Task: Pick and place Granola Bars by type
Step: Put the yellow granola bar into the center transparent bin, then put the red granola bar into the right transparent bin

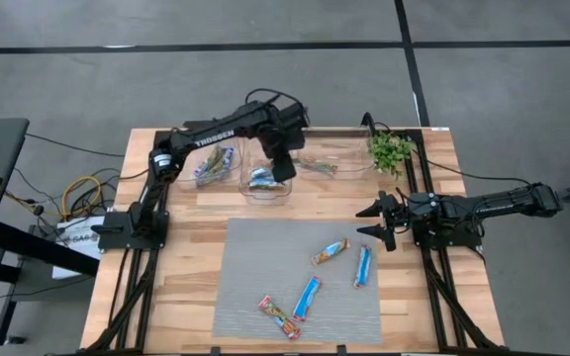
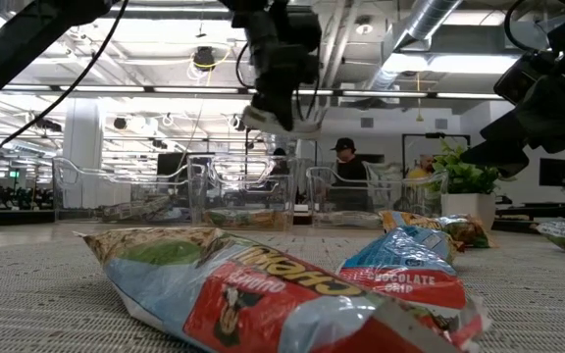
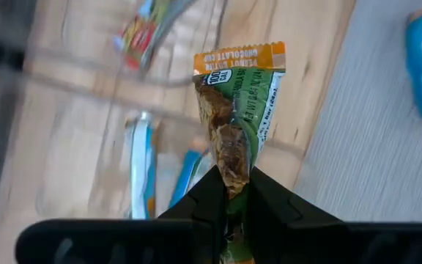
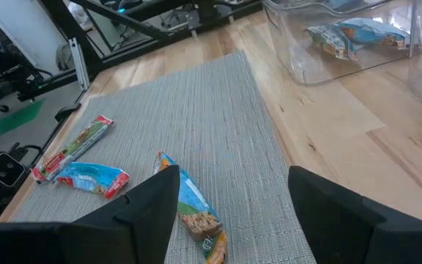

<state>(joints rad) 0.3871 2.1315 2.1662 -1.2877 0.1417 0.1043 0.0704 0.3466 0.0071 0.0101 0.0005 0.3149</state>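
From above, the left gripper (image 1: 282, 168) hovered over the middle clear bin (image 1: 265, 188), while the right gripper (image 1: 382, 222) waited at the grey mat's (image 1: 265, 257) right edge, and four granola bars (image 1: 308, 297) lay loose on the mat. The left wrist view showed its fingers (image 3: 208, 196) clenched on a green-and-orange granola bar (image 3: 242, 103) above the bin. In the right wrist view, that gripper's fingers (image 4: 152, 202) stood spread and empty above the mat.
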